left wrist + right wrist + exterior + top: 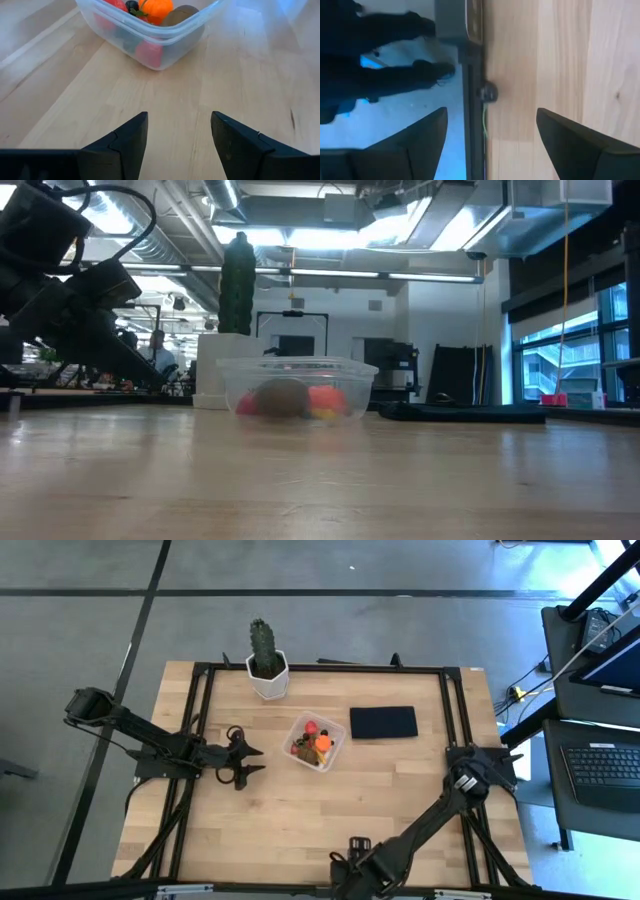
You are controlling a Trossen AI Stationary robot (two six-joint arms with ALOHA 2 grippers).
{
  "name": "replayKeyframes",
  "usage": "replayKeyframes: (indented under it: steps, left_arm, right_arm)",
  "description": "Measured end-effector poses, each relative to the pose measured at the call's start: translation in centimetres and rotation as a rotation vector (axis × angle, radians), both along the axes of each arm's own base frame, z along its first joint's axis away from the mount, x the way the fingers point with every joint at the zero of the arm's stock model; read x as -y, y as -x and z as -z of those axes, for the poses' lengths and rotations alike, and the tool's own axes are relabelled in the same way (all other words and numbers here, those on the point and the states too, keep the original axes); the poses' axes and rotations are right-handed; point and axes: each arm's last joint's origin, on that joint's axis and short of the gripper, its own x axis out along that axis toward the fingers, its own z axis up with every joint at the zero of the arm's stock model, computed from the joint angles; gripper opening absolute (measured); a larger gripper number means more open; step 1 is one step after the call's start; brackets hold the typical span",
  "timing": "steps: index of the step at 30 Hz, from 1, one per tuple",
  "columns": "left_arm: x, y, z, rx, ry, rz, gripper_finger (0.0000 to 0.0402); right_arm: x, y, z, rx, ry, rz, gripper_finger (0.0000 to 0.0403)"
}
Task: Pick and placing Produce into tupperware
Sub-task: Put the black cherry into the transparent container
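**Mid-worktop: produce in tupperware, both end effectors empty**

Near the worktop (pixel 300 810) centre sits the tupperware (pixel 316 742), holding the produce (pixel 314 740): orange ball (pixel 155 8), red pieces, a brown lump (pixel 181 13), dark berries. No loose produce visible elsewhere (as far as these views show). Left end effector (pixel 250 760) is just beside the tupperware, pointing at it, fingers apart, gripping nothing; it's clearly the nearer arm. Right end effector (pixel 349 862) is moving at the worktop's near edge, well apart, fingers wide, empty. Cactus (pixel 263 648) and dark rectangle (pixel 383 722) untouched. Looks basically complete.
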Motion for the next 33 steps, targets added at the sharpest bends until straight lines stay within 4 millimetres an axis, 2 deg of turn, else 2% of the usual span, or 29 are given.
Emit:
replayKeyframes:
  steps: [17, 27, 33]
  left_arm:
    - [-0.1, 0.3, 0.5, -0.06, 0.013, -0.018, 0.0208]
    - [-0.1, 0.3, 0.5, -0.06, 0.013, -0.018, 0.0208]
    - [-0.1, 0.3, 0.5, -0.06, 0.013, -0.018, 0.0208]
  right_arm:
    - [-1.5, 1.0, 4.5, -0.128, 0.089, 0.018, 0.0306]
    - [-1.8, 1.3, 5.1, -0.131, 0.106, 0.036, 0.0304]
    - [-1.9, 1.2, 5.8, -0.141, 0.12, 0.037, 0.0277]
